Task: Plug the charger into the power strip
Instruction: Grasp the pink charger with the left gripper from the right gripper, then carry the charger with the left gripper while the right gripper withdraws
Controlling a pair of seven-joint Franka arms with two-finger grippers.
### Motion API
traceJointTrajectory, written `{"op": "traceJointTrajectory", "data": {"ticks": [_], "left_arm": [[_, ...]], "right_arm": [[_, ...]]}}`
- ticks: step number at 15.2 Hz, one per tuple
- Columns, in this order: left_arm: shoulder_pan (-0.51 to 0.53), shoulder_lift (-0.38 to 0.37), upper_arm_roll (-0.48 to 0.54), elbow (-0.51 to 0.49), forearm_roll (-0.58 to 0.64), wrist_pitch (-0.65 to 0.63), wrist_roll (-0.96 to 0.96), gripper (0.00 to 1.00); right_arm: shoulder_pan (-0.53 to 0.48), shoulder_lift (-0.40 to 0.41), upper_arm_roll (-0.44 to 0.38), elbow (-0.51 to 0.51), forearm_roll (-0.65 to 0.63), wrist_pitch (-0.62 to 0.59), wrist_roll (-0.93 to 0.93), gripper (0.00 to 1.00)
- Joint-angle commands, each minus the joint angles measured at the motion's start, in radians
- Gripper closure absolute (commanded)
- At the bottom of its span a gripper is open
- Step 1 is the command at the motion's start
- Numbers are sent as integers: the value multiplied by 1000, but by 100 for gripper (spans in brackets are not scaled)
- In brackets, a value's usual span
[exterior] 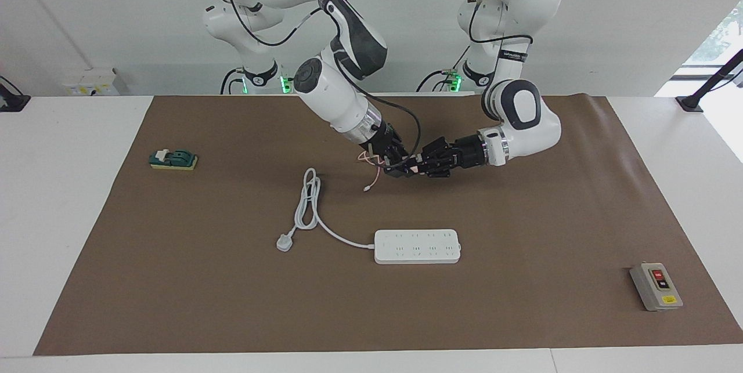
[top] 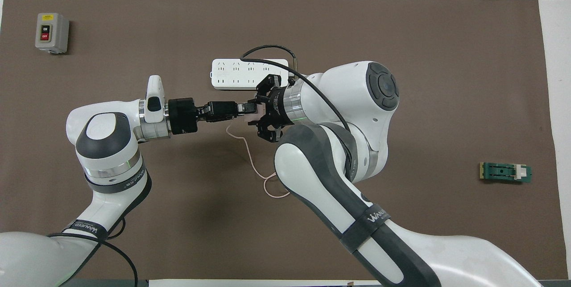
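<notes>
Hands, two, left hand and right hand, both clamp one charger above one power strip.

The charger is almost wholly hidden between both grippers. The right arm covers one end of the strip.

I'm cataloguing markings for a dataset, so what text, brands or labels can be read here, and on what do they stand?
"ON": grey switch box, above its upper button.
"OFF": same box, red button.
"WANLEED": strap on the right arm; its last letters are unsure.
Yellow sticker on the box: too small to read.
Power strip: no readable text.
</notes>
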Motion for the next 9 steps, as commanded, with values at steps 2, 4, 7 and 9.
{"op": "traceJointTrajectory", "data": {"ticks": [2, 4, 7, 9], "left_arm": [[-2, -27, 8, -25, 15, 0, -17, 100], [-2, -27, 8, -23, 15, 0, -17, 100], [0, -27, 10, -20, 18, 0, -16, 100], [0, -27, 12, -17, 18, 0, -16, 100]], "right_arm": [[4, 9, 0, 17, -24, 13, 30, 100], [3, 9, 0, 17, -24, 13, 30, 100], [3, 9, 0, 17, -24, 11, 29, 100], [1, 9, 0, 16, -24, 11, 30, 7]]}}
